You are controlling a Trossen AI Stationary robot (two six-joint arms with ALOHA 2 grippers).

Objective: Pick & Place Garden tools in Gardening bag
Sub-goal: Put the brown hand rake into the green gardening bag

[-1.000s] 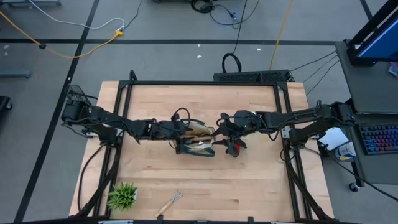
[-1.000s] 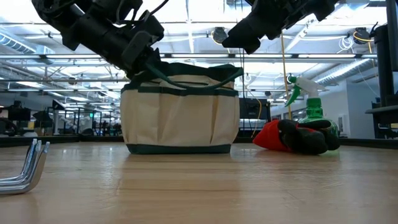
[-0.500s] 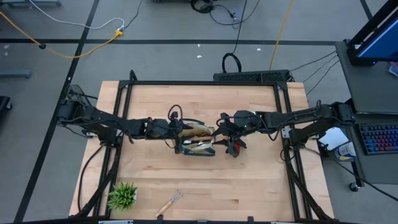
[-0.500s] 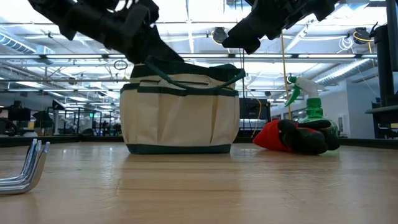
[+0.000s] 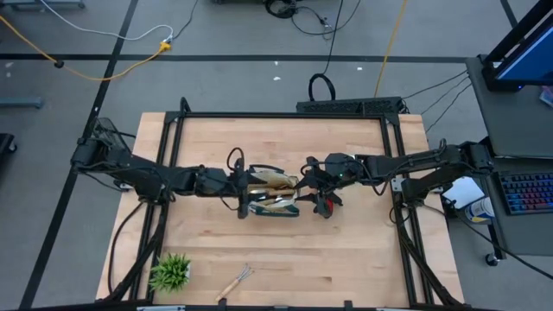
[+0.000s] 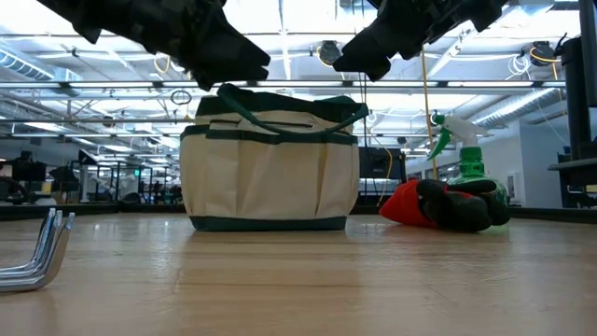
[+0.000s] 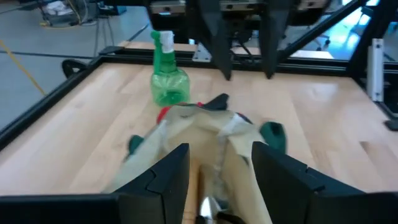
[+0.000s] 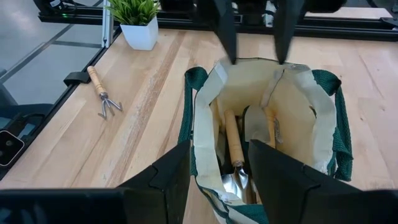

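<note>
From straight above, both arms reach in toward the middle of the wooden worktop and meet over the cream bag, which sits open with a couple of wooden tool handles showing inside. The left gripper is right at the bag's left edge, the right gripper at its right edge, with something red and black just beside it. Well apart, near the front edge, there's a little green plant and a small hand rake lying flat.
</note>
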